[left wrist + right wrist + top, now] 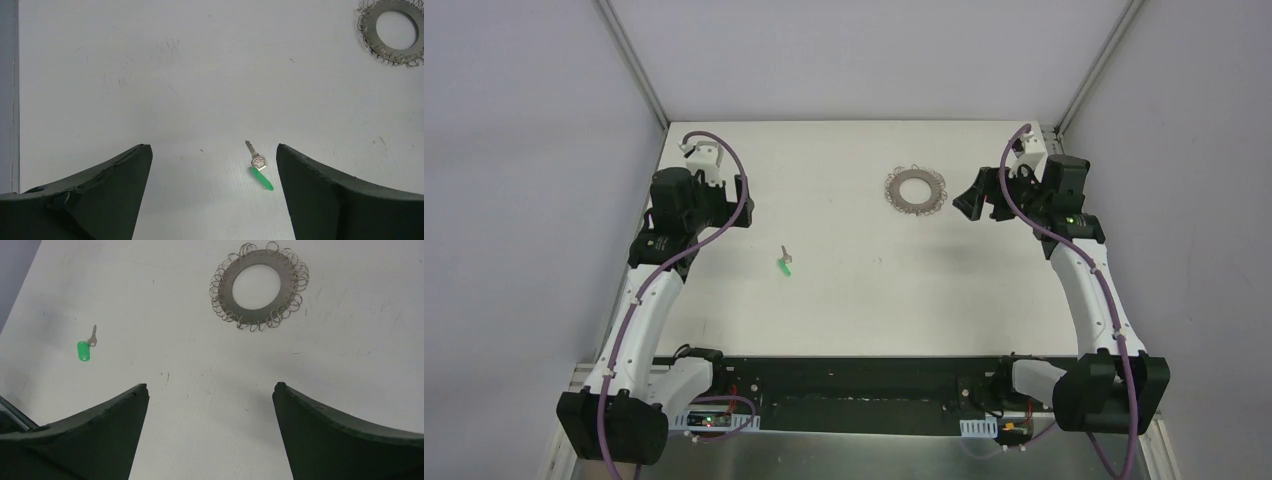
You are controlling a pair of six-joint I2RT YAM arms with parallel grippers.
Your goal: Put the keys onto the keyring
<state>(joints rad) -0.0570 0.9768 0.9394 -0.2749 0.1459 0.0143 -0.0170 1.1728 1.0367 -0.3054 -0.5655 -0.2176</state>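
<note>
The key, small and silver with a bright green tag, lies flat on the white table left of centre. In the left wrist view the key sits between my fingers' lines, close to the right finger, on the table below them. My left gripper is open and holds nothing; it hovers at the table's left. The keyring, a flat grey ring fringed with wire loops, lies at the back right of centre. My right gripper hovers just right of it, open and empty. Keyring and key both show there.
The white table is bounded by grey walls at the left, back and right. A black strip with both arm bases runs along the near edge. The keyring shows in the top right corner of the left wrist view.
</note>
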